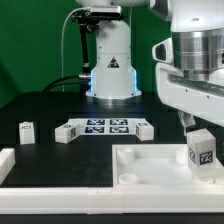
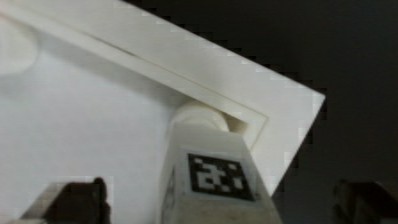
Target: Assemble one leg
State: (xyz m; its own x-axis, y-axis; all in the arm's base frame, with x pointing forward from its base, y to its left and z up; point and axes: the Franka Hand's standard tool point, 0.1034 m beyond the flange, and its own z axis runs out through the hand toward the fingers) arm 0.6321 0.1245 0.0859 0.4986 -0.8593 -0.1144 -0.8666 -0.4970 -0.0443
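The leg [image 1: 201, 150] is a short white block with a black-and-white tag. It stands on end at a corner of the large white top [image 1: 150, 165], at the exterior view's right. In the wrist view the leg [image 2: 217, 175] runs from between my fingers down to the round corner socket [image 2: 214, 115] of the top [image 2: 89, 110]. My gripper [image 1: 193, 125] is just above the leg. In the wrist view my gripper [image 2: 217, 208] is open: both dark fingertips [image 2: 75, 200] stand apart from the leg's sides with a gap on each side.
Three more white legs lie on the black table, one [image 1: 27, 130] at the exterior view's left and two [image 1: 66, 133] [image 1: 143, 130] at the ends of the marker board [image 1: 100, 126]. A white L-shaped piece [image 1: 10, 165] lies at the front left. The arm's base [image 1: 112, 70] stands at the back.
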